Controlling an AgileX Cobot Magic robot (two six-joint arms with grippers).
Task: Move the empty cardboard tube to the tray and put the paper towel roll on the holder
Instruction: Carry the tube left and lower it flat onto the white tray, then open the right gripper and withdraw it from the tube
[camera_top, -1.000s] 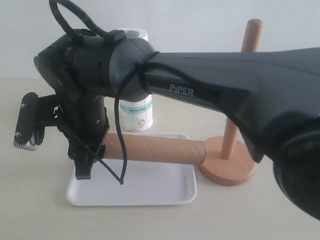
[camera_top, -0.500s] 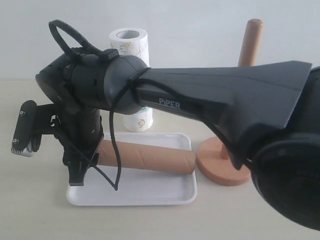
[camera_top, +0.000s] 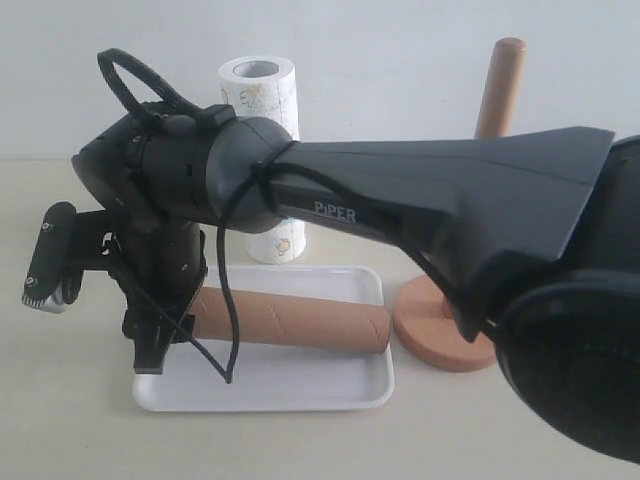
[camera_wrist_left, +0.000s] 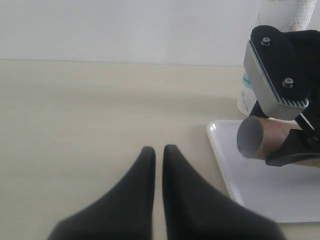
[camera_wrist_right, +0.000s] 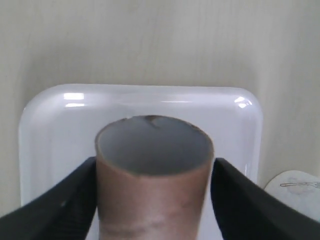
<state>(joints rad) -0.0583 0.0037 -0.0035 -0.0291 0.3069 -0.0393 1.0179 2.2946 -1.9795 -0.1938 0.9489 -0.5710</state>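
The empty cardboard tube (camera_top: 290, 318) lies lengthwise across the white tray (camera_top: 300, 385), its right end close to the holder's round base (camera_top: 440, 345). My right gripper (camera_top: 160, 345) reaches across to the tube's left end and is opening around it. In the right wrist view the tube's open end (camera_wrist_right: 152, 170) sits between the two fingers over the tray (camera_wrist_right: 50, 115). The paper towel roll (camera_top: 262, 90) stands upright behind the tray. The holder's pole (camera_top: 498, 90) is bare. My left gripper (camera_wrist_left: 158, 148) is shut and holds nothing, over bare table beside the tray (camera_wrist_left: 250, 195).
The right arm's large black body (camera_top: 450, 210) crosses the middle of the exterior view and hides part of the roll and pole. Its wrist block (camera_wrist_left: 275, 75) hangs over the tube end (camera_wrist_left: 252, 137). Pale tabletop (camera_wrist_left: 75, 125) lies left of the tray.
The right gripper lowered the tube from a raised, level hold onto the tray and shifted it slightly left, away from the holder base. Over the last half second it has barely moved.
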